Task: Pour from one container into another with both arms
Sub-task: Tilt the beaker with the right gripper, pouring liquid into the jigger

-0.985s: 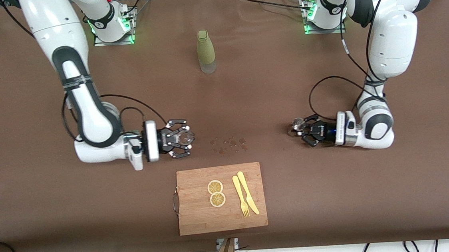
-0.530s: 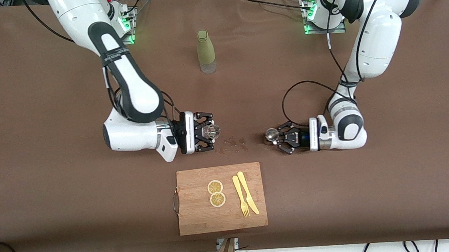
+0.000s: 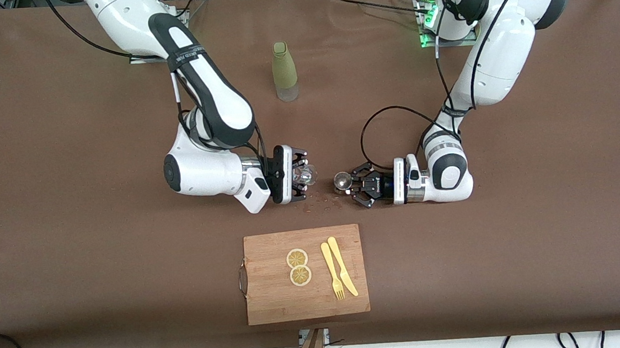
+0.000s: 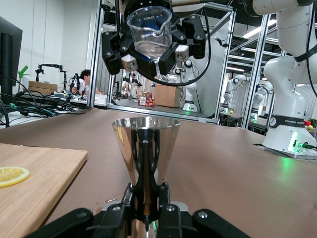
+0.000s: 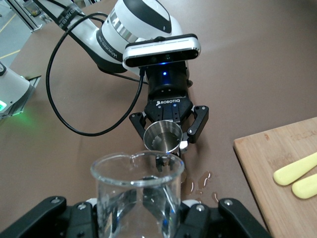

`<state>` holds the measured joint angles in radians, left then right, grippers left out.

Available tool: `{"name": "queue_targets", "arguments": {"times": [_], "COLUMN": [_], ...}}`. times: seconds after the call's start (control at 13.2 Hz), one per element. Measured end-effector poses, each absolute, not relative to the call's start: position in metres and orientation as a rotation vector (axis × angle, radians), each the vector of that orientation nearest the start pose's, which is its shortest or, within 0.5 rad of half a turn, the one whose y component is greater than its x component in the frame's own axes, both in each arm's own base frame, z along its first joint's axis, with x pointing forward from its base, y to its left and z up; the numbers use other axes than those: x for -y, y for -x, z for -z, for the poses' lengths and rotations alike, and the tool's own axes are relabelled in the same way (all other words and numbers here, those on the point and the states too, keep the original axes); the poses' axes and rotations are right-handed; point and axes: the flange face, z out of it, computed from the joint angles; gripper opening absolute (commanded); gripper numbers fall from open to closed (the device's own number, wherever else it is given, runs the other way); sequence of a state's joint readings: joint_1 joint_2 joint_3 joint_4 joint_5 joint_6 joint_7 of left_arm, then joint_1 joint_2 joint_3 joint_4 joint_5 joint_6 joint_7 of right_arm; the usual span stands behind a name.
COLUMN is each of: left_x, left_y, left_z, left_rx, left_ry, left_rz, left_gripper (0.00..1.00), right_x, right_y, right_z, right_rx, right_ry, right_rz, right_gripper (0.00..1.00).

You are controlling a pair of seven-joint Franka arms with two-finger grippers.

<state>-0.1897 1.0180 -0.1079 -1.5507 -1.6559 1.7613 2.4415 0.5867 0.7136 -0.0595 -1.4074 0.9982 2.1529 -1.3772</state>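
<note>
Front view: the right gripper (image 3: 304,179) is clamped on a clear glass beaker (image 3: 307,175), held over the brown table (image 3: 73,259), and the left gripper (image 3: 356,187) is clamped on a steel jigger (image 3: 342,181) beside it, near small spilled drops (image 3: 324,200). The approach is still under way; pouring comes next, which calls for tilting the beaker's spout over the jigger's mouth.

Clear glass beaker (image 5: 137,196), glossy and smooth, clamped in black matt fingers (image 5: 49,210) of right gripper (image 3: 294,174). Polished metal cup (image 4: 145,151), mirror-bright, pinched in left gripper (image 3: 356,184), just beside beaker's lip. Matt brown cloth-like table cover (image 3: 73,259) below both, with wet shiny droplets (image 5: 200,181). Bare wooden board (image 3: 305,274), dull grain, carrying matt yellow plastic cutlery (image 3: 338,267). Glossy white arm shells (image 3: 500,65).
</note>
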Motion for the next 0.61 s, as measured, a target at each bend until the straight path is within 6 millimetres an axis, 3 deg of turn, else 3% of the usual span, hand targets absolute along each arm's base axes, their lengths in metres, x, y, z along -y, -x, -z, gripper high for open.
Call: {"name": "queue_targets", "arguments": {"times": [0.61], "left_x": [0.304], "left_y": [-0.595], "left_z": [-0.076], "left_rx": [1.173], "left_ry": [-1.244], "left_rz": [-1.022], "left_gripper": [0.0], "right_x": [-0.435], "right_y": [-0.604], "right_z": [-0.305], "right_rx": [1.586], "right_ry": [1.943], "right_rz": [0.374], "right_gripper": [0.0]}}
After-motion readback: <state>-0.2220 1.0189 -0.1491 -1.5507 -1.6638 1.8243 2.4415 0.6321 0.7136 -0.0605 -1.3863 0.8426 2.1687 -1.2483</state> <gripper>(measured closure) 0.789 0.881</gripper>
